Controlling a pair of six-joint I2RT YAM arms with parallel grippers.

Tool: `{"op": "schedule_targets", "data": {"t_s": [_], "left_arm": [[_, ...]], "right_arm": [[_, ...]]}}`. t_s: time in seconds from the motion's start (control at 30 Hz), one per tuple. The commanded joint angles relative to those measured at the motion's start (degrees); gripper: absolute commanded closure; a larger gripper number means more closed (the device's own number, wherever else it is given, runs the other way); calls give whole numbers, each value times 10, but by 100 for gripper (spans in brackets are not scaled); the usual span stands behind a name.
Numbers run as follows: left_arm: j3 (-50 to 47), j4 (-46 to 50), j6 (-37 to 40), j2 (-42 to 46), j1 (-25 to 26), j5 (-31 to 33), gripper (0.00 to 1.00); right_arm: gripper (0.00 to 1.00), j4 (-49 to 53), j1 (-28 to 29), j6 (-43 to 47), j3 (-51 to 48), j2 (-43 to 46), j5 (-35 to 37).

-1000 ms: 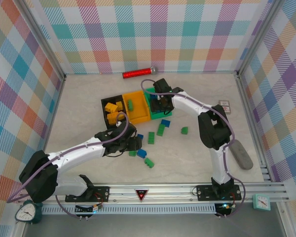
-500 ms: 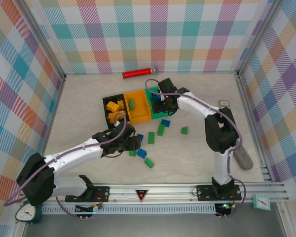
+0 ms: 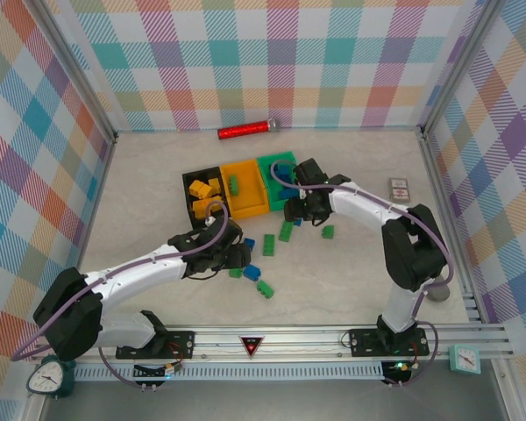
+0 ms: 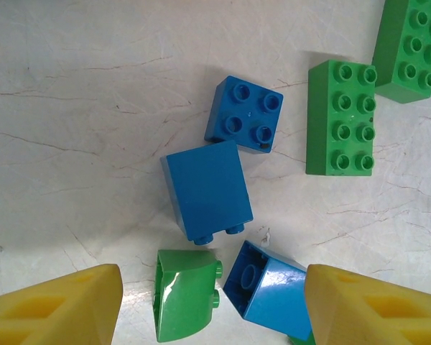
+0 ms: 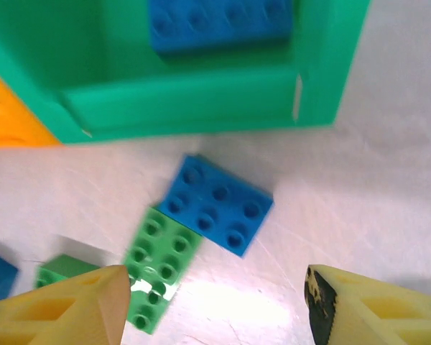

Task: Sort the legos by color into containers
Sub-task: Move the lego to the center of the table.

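On the marbled table (image 3: 149,184), the left gripper (image 4: 212,309) gapes empty above blue and green legos (image 4: 207,188), the containers (image 3: 250,198) beyond it hold a few, and the right gripper (image 5: 219,309), wide and empty, hangs over a blue brick (image 5: 217,205): roughly half seems left.

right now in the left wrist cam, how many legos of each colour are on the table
blue bricks: 3
green bricks: 3
green sliver at the bottom edge: 1, possibly another brick
total: 6 clear, 7 with the sliver
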State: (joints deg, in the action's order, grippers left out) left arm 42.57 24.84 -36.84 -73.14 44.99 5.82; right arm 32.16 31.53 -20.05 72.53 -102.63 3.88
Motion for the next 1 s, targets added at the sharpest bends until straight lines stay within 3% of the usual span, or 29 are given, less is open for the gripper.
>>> {"op": "schedule_targets", "data": {"t_s": [0.0,0.43,0.97], "left_arm": [[13,-8,1,-7,7,-7,33],[2,-8,-5,1,7,-5,33],[-6,-22,-9,0,9,-16,33]], "right_arm": [[34,-37,8,-39,-10,-10,4],[32,-75,12,-99,8,-75,32],[29,-64,19,-106,42,-115,74]]}}
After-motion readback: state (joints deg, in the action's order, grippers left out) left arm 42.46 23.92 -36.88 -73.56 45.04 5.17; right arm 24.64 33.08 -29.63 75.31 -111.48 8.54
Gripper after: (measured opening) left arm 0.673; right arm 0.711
